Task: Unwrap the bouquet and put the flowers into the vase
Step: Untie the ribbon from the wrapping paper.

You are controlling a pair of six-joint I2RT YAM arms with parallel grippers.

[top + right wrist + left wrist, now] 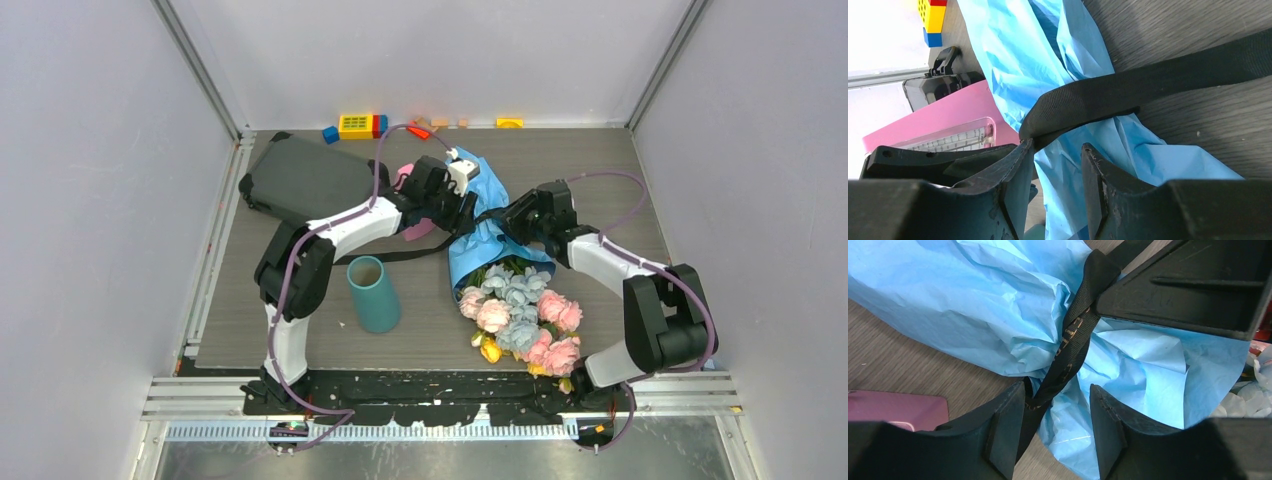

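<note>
**Bouquet's crinkled blue paper and woven black ribbon sit between two sets of spread fingers**

The bouquet (pixel 505 290) lies flat on the grey wood-grain worktop (pixel 440 330), its soft pink, pale blue and yellow flowers (pixel 520 315) toward the arm bases. A flat black ribbon (pixel 1073 340) cinches the creased blue paper wrap (pixel 480 240). The left fingers (pixel 1008 425) stand spread, ribbon along one pad and paper between. The right fingers (pixel 1013 190) are likewise apart around paper, ribbon at one tip. The smooth teal vase (pixel 373 293), a tapered cylinder, stands apart to the left.
</note>
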